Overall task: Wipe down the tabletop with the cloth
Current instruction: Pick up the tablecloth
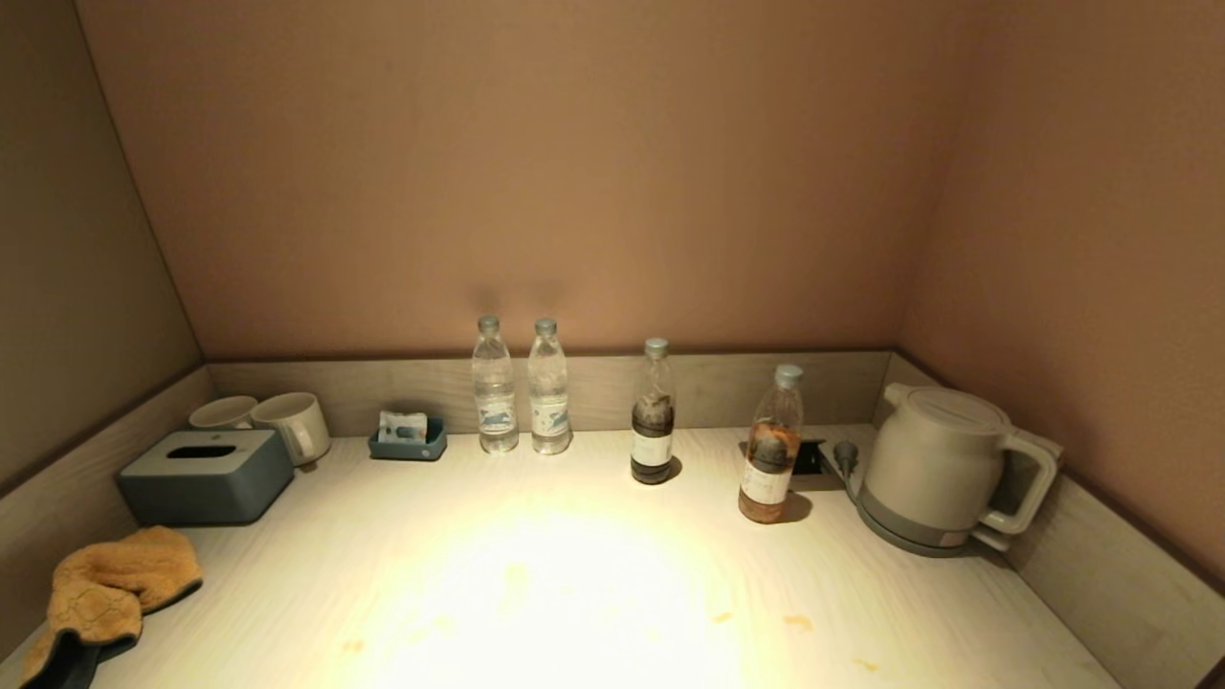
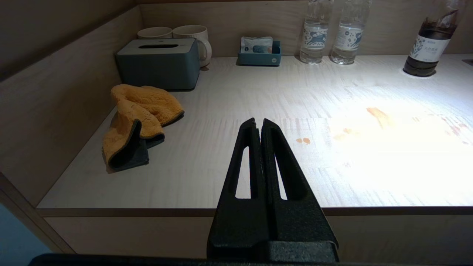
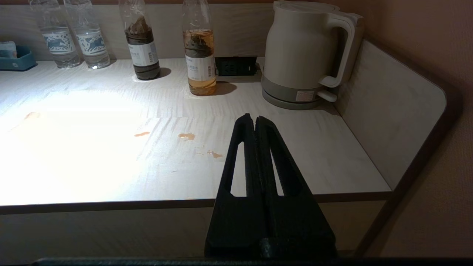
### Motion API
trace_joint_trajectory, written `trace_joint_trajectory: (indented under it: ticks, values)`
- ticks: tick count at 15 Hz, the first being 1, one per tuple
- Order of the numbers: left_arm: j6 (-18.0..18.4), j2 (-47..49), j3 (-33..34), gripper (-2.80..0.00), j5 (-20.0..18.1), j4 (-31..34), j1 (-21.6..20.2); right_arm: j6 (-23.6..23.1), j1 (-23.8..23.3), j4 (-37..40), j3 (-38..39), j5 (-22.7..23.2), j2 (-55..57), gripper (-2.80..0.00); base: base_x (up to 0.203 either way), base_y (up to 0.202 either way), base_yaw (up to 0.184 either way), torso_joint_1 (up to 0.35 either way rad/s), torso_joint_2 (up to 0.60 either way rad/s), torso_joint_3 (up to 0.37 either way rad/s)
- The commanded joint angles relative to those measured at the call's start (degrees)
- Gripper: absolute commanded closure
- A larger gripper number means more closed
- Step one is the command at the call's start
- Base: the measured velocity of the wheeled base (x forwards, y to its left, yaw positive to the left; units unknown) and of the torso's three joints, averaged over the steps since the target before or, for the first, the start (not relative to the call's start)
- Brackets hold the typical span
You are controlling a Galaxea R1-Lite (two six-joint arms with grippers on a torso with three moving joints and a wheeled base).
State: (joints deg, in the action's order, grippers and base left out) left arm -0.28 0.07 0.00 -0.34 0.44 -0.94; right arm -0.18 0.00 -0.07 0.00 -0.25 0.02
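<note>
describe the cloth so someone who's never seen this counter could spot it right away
Start at the tabletop and go to its near left corner, in front of the grey-blue tissue box that stands against the left rim. The cloth lies crumpled there. It is the only soft, orange-yellow thing on the counter, with a dark grey edge and underside, while its neighbours are hard boxes, mugs and bottles.
</note>
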Motion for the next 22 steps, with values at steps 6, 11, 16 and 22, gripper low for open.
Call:
trace_joint_trajectory:
  ticks: [6,11,16,22]
  values:
    - [-0.07,0.01,0.0,0.0,0.08,-0.09,-0.03,0.01,0.0,-0.02,0.0,-0.02,-0.02,0.0,0.0,0.0,0.0,0.0,0.0,0.0]
    - [-1.22,0.01,0.0,0.0,0.08,-0.18,-0.03,0.01,0.0,-0.02,0.0,-0.02,-0.02,0.0,0.0,0.0,0.0,0.0,0.0,0.0]
    - [-0.43,0.01,-0.09,0.0,0.16,-0.18,-0.03,0.01,-0.09,-0.02,0.0,-0.02,-0.02,0.0,0.0,0.0,0.0,0.0,0.0,0.0]
    - [0.45,0.4,-8.68,0.0,0.06,5.07,-0.03,0.01,0.0,-0.02,0.0,-0.02,-0.02,0.0,0.0,0.0,0.0,0.0,0.0,0.0]
